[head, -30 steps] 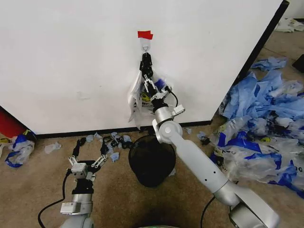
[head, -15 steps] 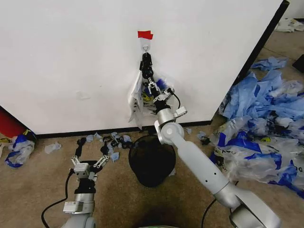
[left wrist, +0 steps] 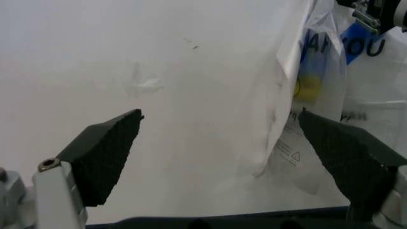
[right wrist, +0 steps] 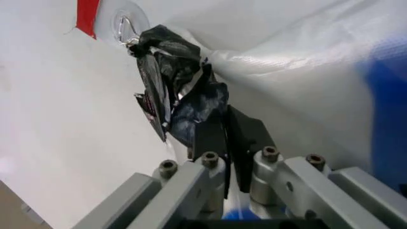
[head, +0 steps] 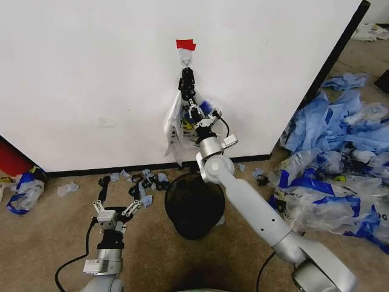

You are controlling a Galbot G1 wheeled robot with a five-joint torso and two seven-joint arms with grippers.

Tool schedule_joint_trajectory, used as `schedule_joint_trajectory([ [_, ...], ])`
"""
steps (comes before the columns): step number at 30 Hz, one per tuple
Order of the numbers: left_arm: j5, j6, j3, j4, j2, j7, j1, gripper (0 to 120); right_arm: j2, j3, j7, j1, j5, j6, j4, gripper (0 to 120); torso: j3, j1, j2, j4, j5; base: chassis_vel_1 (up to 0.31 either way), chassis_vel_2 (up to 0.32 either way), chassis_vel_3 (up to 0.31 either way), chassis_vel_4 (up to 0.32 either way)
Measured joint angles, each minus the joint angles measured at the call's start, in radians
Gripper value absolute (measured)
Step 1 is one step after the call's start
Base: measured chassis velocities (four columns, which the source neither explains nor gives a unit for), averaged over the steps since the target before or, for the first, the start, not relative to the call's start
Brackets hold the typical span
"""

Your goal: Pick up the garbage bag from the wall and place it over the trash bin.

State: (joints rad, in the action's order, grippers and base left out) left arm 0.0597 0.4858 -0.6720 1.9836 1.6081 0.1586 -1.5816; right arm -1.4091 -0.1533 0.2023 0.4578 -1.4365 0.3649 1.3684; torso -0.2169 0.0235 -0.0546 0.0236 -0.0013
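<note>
Garbage bag: hung on wall hook, above trash bin.
Right end effector clamped on bag's bunched handles; left end effector wide, left of bin.

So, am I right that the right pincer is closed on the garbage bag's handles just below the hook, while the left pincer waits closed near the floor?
Not quite: the left pincer waits open, as the left wrist view shows. The right pincer does grip the garbage bag below the hook.
</note>
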Motion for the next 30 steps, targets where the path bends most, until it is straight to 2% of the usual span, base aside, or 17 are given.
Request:
schedule_joint_trajectory([
  [4, -0.001, 0.0, 0.0, 0.0, 0.0, 0.0, 0.002, 98, -0.002, -0.002, -0.001, -0.001, 0.003, 0.0, -0.001, 0, 0.0, 0.0, 0.0, 0.0001, 0.0, 0.0, 0.0, 0.0, 0.0],
  [9, -0.003, 0.0, 0.001, -0.005, 0.0, 0.001, 0.005, 98, -0.003, -0.003, -0.001, -0.001, 0.007, 0.0, -0.003, 20, 0.0, 0.0, 0.0, 0.0, 0.0, 0.0, 0.0, 0.0, 0.0],
  [11, -0.004, 0.0, 0.002, -0.006, 0.0, 0.001, 0.006, 98, -0.003, -0.003, -0.001, -0.001, 0.007, 0.0, -0.004, 23, 0.0, 0.0, 0.0, 0.0, 0.0, 0.0, 0.0, 0.0, 0.0],
  [18, -0.004, 0.004, 0.003, -0.011, 0.0, 0.001, 0.005, 98, -0.004, -0.001, 0.004, -0.007, 0.007, -0.002, -0.016, 53, 0.0, 0.0, 0.0, 0.0001, 0.0, 0.0, 0.0, 0.0, 0.0],
  [20, -0.004, 0.006, 0.002, -0.011, 0.0, 0.001, 0.005, 98, -0.006, -0.001, 0.005, -0.007, 0.007, -0.002, -0.017, 55, 0.0, 0.0, 0.0, 0.0001, 0.0, 0.0, 0.0, 0.0, 0.0],
  [22, -0.004, 0.009, 0.001, -0.012, 0.0, 0.001, 0.003, 98, -0.01, 0.0, 0.008, -0.008, 0.007, -0.002, -0.02, 53, 0.0, 0.0, 0.0, 0.0, 0.0, 0.0, 0.0, 0.0, 0.0],
  [25, -0.004, 0.011, 0.001, -0.014, 0.0, 0.001, 0.002, 98, -0.013, 0.0, 0.01, -0.008, 0.007, -0.002, -0.021, 40, 0.0, 0.0, 0.0, 0.0, 0.0001, 0.0, 0.0, 0.0, 0.0],
  [26, -0.004, 0.011, 0.001, -0.014, 0.0, 0.001, 0.002, 98, -0.013, 0.0, 0.01, -0.008, 0.007, -0.002, -0.021, 40, 0.0, 0.0, 0.0, 0.0, 0.0001, 0.0, 0.0, 0.0, 0.0],
  [30, -0.004, 0.012, 0.002, -0.019, 0.0, 0.001, 0.007, 98, -0.013, -0.001, 0.01, -0.003, 0.01, -0.001, -0.021, 25, 0.0, 0.0, 0.0, 0.0001, 0.0001, 0.0, 0.0, 0.0, 0.0],
])
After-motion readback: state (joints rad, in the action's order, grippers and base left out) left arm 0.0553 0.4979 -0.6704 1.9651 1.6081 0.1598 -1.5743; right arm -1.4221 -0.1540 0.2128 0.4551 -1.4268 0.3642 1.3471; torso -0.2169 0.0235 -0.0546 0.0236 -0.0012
